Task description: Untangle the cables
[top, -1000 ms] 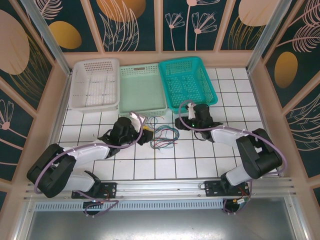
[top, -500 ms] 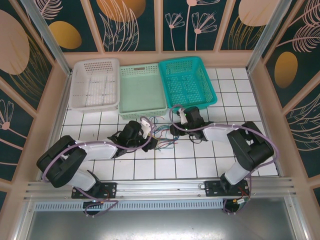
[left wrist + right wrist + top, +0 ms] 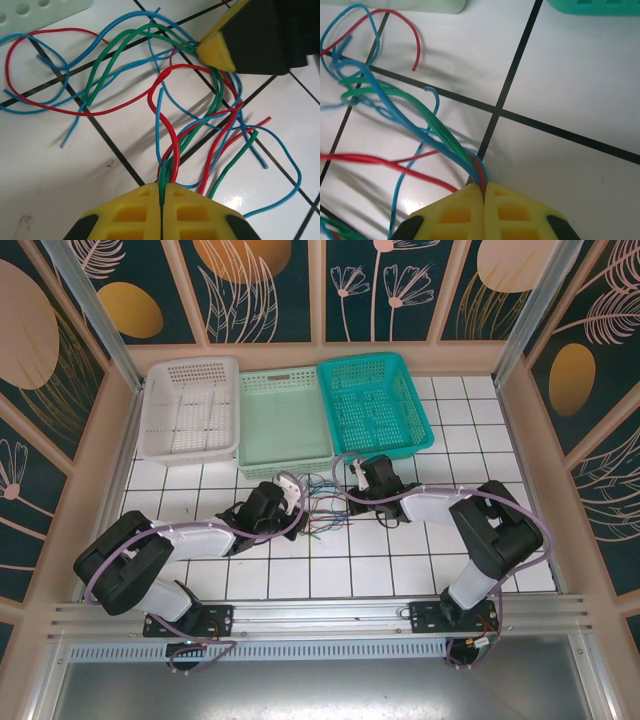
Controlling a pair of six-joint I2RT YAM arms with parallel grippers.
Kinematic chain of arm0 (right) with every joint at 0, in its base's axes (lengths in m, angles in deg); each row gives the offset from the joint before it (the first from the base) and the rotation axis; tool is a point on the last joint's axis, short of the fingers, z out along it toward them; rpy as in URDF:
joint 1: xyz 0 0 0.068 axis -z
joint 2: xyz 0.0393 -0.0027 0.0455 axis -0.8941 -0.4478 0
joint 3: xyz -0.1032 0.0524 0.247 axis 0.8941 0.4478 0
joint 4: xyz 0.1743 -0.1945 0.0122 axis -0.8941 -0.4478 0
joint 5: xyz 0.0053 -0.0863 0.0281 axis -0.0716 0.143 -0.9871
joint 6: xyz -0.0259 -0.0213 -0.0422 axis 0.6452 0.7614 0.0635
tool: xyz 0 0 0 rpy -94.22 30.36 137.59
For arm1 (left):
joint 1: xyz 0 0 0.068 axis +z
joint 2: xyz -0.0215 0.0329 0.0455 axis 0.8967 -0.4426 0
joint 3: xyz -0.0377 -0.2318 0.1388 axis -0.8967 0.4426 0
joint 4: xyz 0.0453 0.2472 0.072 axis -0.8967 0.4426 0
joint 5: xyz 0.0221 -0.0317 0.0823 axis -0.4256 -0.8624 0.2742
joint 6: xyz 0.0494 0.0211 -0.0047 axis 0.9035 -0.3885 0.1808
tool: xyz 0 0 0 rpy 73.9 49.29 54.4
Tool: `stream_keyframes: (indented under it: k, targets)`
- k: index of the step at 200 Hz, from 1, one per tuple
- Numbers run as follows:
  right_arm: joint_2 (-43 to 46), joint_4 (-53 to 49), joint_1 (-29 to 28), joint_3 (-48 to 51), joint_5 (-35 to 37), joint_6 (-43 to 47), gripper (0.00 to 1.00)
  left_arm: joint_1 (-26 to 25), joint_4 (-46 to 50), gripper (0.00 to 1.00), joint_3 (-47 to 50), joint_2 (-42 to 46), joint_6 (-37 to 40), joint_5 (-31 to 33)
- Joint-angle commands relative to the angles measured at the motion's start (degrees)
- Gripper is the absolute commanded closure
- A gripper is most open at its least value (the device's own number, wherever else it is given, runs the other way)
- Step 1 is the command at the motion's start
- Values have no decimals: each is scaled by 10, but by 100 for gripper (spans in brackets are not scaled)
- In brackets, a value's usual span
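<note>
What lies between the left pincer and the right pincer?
The tangled blue, green and red cables span from the left pincer to the right pincer, over white tile; the left wrist view shows it.

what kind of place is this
Probably a robot test cell: a left arm and right arm bolted to an aluminium rail, on a white tiled table walled by patterned panels, with cables laid out.

Both arms stretch low, forward and inward, elbows bent, so that the wrists converge at the middle. The left hand [image 3: 303,510] points right and the right hand [image 3: 347,494] points left, tips near each other. Each presses its yellow fingers [image 3: 135,210] together, pinching strands of the cables [image 3: 325,502].
</note>
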Motion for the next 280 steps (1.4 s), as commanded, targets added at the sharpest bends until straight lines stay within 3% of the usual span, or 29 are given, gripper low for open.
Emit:
stream_keyframes:
  k: [1, 63, 122, 157, 178, 193, 228, 262, 280]
  targets:
    - [47, 16, 1, 31, 36, -11, 100, -1, 38, 100, -2, 9, 0, 61]
    - [172, 60, 4, 104, 40, -38, 100, -1, 81, 100, 5, 22, 7, 123]
    - [242, 83, 16, 144, -10, -52, 100, -1, 95, 98, -6, 23, -3, 155]
    - [288, 60, 30, 156, -15, -33, 100, -1, 118, 88, -11, 46, -2, 187]
    - [303, 52, 30, 160, -27, -17, 99, -1, 110, 72, -15, 73, -3, 181]
    - [297, 57, 31, 164, -29, -17, 100, -1, 94, 59, -20, 98, 3, 160]
    - [286, 112, 30, 181, -68, -33, 100, -1, 51, 43, -37, 144, 7, 86]
    - [288, 116, 30, 176, -63, -22, 100, -1, -20, 32, -30, 164, -36, 51]
    - [292, 133, 26, 177, -61, -22, 100, -1, -71, 32, -41, 127, -76, -7]
